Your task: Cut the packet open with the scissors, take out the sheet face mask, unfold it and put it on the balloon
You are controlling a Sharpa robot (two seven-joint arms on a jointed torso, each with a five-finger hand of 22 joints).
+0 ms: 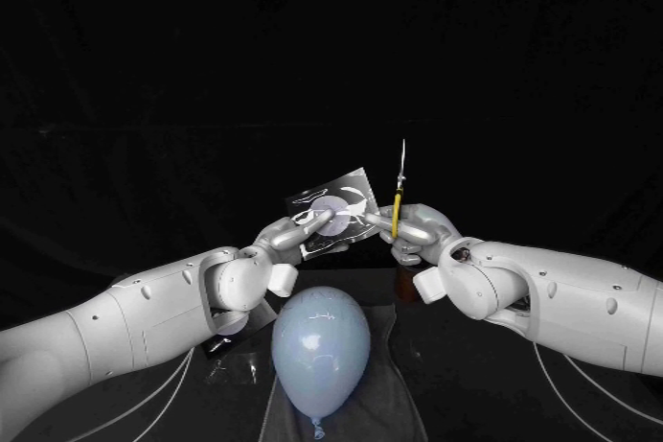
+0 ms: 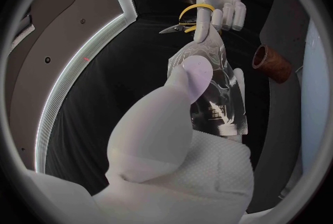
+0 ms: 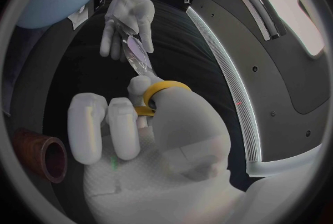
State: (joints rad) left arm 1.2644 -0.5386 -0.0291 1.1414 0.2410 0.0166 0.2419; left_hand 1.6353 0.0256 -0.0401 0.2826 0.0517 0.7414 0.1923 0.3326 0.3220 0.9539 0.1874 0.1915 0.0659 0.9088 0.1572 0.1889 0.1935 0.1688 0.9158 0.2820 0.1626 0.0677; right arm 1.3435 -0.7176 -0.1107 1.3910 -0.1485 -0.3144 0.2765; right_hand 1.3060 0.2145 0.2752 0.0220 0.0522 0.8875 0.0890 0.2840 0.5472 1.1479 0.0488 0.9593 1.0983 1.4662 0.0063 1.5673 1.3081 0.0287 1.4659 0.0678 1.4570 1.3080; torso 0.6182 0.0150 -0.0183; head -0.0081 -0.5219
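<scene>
My left hand [image 1: 297,236] holds a clear, shiny packet [image 1: 336,210] up above the middle of the table; the same packet [image 2: 216,90] is pinched under that hand's thumb, and it shows edge-on [image 3: 136,54] from the other wrist. My right hand [image 1: 422,233] grips yellow-handled scissors [image 1: 398,197], blades pointing straight up, just right of the packet's edge. The yellow handle loop [image 3: 161,91] sits around a finger. In the left wrist view the scissors [image 2: 186,21] sit right at the packet's far end. A pale blue balloon [image 1: 318,344] lies on the table below both hands.
The balloon rests on a dark grey cloth [image 1: 238,370] near the table's front. A brown tube-like object [image 2: 272,63] lies on the table to the right, also seen as a brown tube [image 3: 41,156] beside my right hand.
</scene>
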